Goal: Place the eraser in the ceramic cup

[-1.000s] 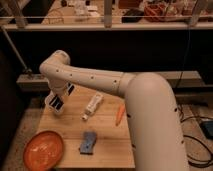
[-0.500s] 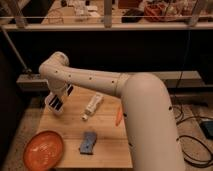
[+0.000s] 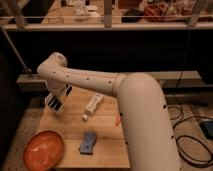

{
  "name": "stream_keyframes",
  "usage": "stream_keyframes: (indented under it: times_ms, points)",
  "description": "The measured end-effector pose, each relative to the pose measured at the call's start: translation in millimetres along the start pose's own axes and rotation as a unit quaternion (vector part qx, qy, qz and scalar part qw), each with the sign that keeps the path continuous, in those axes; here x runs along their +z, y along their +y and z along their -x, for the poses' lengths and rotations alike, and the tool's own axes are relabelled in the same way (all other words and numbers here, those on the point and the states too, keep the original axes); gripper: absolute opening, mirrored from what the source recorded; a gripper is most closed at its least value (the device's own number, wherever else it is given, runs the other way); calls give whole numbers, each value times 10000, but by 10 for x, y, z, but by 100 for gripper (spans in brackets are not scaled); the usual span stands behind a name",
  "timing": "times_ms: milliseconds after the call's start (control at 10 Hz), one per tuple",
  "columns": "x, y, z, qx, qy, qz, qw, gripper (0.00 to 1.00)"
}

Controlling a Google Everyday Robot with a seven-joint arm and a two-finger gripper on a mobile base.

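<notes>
My gripper (image 3: 54, 103) hangs over the left part of the wooden table (image 3: 107, 142), at the end of the white arm (image 3: 90, 80) that reaches in from the right. A dark, pale-edged shape sits at the gripper's tip; I cannot tell whether it is the eraser or part of the gripper. Just under the tip a small white shape (image 3: 58, 111) peeks out. It looks like the ceramic cup, mostly hidden by the gripper.
A white tube (image 3: 93, 106) lies mid-table, right of the gripper. A small carrot (image 3: 118, 119) rests by the arm, a blue-grey block (image 3: 88, 143) nearer the front, and an orange plate (image 3: 44, 149) at the front left corner. Cables (image 3: 196, 145) lie on the floor at right.
The gripper has crept slightly left and down. Everything on the table stays where it was.
</notes>
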Motion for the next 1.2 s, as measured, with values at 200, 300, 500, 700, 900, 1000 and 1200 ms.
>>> stream_keyframes:
  times_ms: [200,300,500,700,900,1000,1200]
  points:
    - [26,-20,15,-20,-7,24,10000,0]
    - [35,-30,18,-26,-8,30,10000,0]
    - [62,-57,43,-49,-18,46,10000,0]
    - [83,-75,60,-72,-19,67,9999,0]
    - [102,-90,73,-93,-22,81,9999,0]
    - [104,-99,79,-102,-21,88,9999,0]
    - [130,-124,106,-125,-26,108,9999,9]
